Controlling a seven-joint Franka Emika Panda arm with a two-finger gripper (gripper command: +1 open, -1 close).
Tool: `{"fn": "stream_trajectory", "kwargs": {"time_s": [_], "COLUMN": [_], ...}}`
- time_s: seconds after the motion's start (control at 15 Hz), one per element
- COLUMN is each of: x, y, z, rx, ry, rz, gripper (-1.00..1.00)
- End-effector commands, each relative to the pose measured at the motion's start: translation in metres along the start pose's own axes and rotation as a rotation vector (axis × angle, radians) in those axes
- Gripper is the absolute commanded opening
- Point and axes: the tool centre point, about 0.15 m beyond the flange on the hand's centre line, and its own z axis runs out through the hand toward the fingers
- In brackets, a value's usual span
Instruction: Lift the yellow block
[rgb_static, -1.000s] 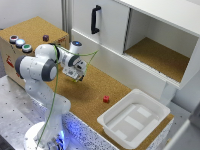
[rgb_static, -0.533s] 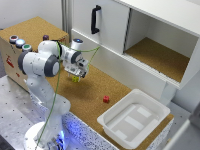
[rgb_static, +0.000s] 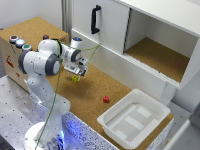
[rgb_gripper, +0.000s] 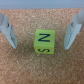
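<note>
1. Take the yellow block (rgb_static: 75, 78) as your landmark: it sits on the cork tabletop (rgb_static: 100, 85), and nothing lies between it and the fingers (rgb_gripper: 9, 31) in the wrist view.
2. A small red cube (rgb_static: 106, 99) rests on the cork well apart from the block, toward the exterior view's right.
3. Farther that way, past the red cube, you have a white plastic tray (rgb_static: 134, 119) with nothing visible in it.
4. Behind the block stands a white cabinet (rgb_static: 150, 35); its open compartment shows only a cork floor.
5. The arm reaches out over the block with the gripper (rgb_static: 76, 71) pointing down, just above it.
6. The pincer is spread wide, one finger on each side of the block, neither touching; the block's top face shows an "N" and its side an "S".
</note>
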Motion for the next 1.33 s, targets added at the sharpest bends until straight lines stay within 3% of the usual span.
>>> {"fn": "stream_trajectory", "kwargs": {"time_s": [0.0, 0.07, 0.13, 0.27, 0.6, 0.67, 0.93, 1.27], "x": [0.019, 0.019, 0.000, -0.001, -0.017, -0.016, -0.007, 0.007], "y": [0.000, 0.000, 0.000, 0.005, 0.020, 0.020, 0.015, 0.003], "z": [-0.001, -0.001, 0.000, 0.009, 0.019, 0.023, 0.022, 0.012], "rx": [-0.056, -0.056, 0.000, 0.019, -0.015, -0.029, 0.029, -0.004], "ry": [-0.098, -0.098, 0.000, 0.056, 0.246, 0.249, 0.225, 0.211], "rz": [0.013, 0.013, 0.000, -0.012, 0.103, 0.110, 0.062, 0.011], "gripper": [1.00, 1.00, 1.00, 1.00, 1.00, 1.00, 1.00, 1.00]}}
